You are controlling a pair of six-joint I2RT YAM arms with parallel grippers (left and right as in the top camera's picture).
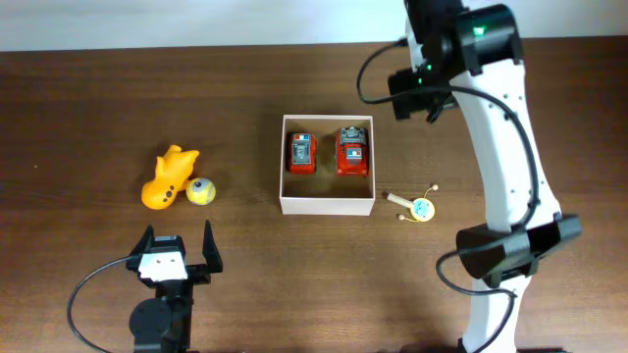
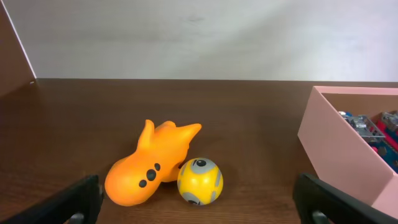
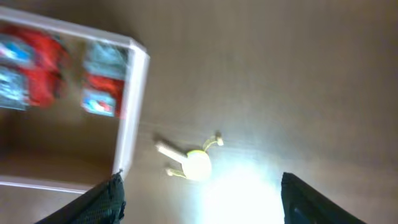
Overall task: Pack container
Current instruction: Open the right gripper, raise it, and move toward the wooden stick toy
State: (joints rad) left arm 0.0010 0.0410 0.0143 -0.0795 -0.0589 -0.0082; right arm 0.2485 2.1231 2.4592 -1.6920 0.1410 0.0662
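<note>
The container (image 1: 327,207), a shallow white-walled square box, sits at mid-table with two red toy cars (image 1: 301,153) (image 1: 353,151) side by side in its back half. My right gripper (image 3: 199,208) hovers high over the table, open and empty. In its view the container's right wall (image 3: 127,112) is on the left, and a small round yellow toy with sticks (image 3: 196,163) lies under glare just right of it. My left gripper (image 1: 178,245) hovers near the front left, open and empty, facing an orange toy (image 2: 149,168) and a yellow ball (image 2: 199,180).
The orange toy (image 1: 169,177) and yellow ball (image 1: 201,191) lie touching, left of the container. The small round toy (image 1: 420,207) lies off the container's front right corner. The right arm's white links (image 1: 505,167) stretch over the table's right side. A pale wall runs behind the table.
</note>
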